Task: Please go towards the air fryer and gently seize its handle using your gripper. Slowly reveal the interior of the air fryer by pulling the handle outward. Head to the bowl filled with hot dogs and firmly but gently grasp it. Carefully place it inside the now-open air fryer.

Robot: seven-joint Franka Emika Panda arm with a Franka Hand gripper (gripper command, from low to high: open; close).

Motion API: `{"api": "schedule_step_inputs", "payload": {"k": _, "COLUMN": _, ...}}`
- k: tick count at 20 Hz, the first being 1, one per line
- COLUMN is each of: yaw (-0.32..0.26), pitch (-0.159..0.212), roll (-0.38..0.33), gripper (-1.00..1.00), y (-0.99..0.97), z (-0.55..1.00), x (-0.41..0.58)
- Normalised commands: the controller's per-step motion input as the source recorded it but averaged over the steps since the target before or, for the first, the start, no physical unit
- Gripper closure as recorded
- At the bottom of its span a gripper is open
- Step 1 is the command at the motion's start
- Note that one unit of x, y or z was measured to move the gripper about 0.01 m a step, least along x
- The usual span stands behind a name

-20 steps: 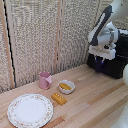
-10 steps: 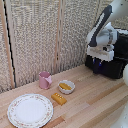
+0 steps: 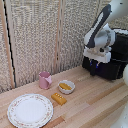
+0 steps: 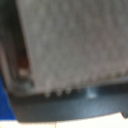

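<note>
**Arm at the fryer front; bowl not yet fetched**

The large boxy black air fryer [image 3: 111, 61] stands at the exterior view's right, its drawer apparently partly drawn out. The white blocky gripper [image 3: 94, 68] is held at its front; the finger state cannot be told. The small cream-white bowl [image 3: 66, 87] of yellow-orange hot dogs [image 3: 66, 86] remains on the pale wooden table [image 3: 90, 102], before woven screens [image 3: 45, 35].

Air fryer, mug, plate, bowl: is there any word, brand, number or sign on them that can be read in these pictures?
None can be read.
The air fryer: glossy black, no legible label or display.
The pink mug: plain.
The plate: only a floral rim pattern, no text.
The bowl and the orange block: no marks visible.
The wrist view is too blurred to show any writing.
</note>
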Motion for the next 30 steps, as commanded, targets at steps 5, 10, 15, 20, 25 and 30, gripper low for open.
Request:
{"api": "schedule_step_inputs", "payload": {"k": 5, "yaw": -0.082, "pitch": 0.032, "roll": 0.000, "gripper": 1.00, "y": 0.90, "z": 0.00, "x": 0.121}}
{"api": "schedule_step_inputs", "payload": {"k": 10, "yaw": -0.026, "pitch": 0.033, "roll": -0.010, "gripper": -1.00, "y": 0.38, "z": -0.08, "x": 0.078}}
{"api": "schedule_step_inputs", "payload": {"k": 15, "yaw": 0.000, "pitch": 0.066, "roll": -0.003, "gripper": -1.00, "y": 0.06, "z": -0.03, "x": 0.036}}
{"api": "schedule_step_inputs", "payload": {"k": 20, "yaw": 0.000, "pitch": 0.039, "roll": 0.020, "gripper": -1.00, "y": 0.10, "z": 0.00, "x": 0.000}}
{"api": "schedule_step_inputs", "payload": {"k": 25, "yaw": 0.009, "pitch": 0.025, "roll": 0.042, "gripper": -1.00, "y": 0.20, "z": 0.39, "x": 0.003}}
{"api": "schedule_step_inputs", "payload": {"k": 30, "yaw": 0.064, "pitch": 0.056, "roll": 0.056, "gripper": -1.00, "y": 0.16, "z": 0.75, "x": 0.031}}
